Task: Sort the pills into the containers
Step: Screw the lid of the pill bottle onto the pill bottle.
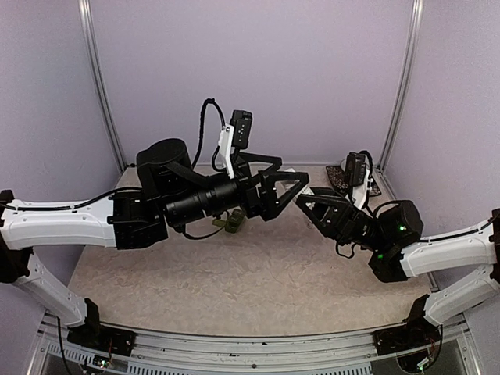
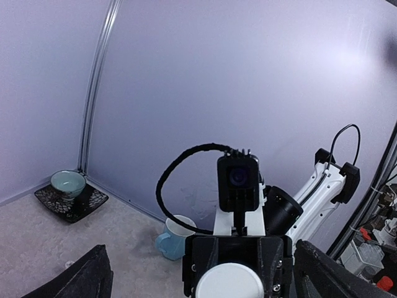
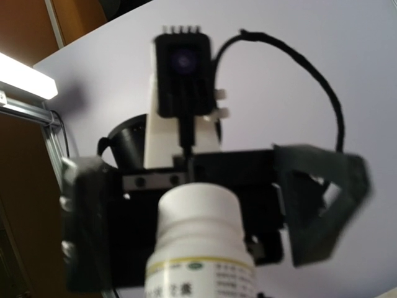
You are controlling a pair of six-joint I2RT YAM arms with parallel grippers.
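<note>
Facing each other above the middle of the table [image 1: 234, 273]: both arms reach inward, forearms roughly level, wrists nose to nose.

Right gripper [image 1: 305, 201]: clamped on a white pill bottle [image 3: 198, 254]. The bottle's long axis runs along the line between the two wrists, with its cap [image 2: 229, 282] end-on to the left arm and apparently on.

Left gripper [image 1: 289, 178]: fingers [image 2: 84, 279] spread wide, one on each side of the cap and not touching it. The cap sits off-centre between them, just ahead of the palm.

Containers [image 1: 233, 223]: the dark green strip lies on the table under the left forearm, down and back from both grippers, nearer the left arm. It is mostly hidden, so its long axis and lid state cannot be told.

Mug [image 2: 173, 239] and bowl [image 2: 68, 183] stand near the back wall, away from the work.

Judgement: early stage, no pills visible. The next move probably turns on the left gripper closing squarely on the cap along the bottle's axis.
</note>
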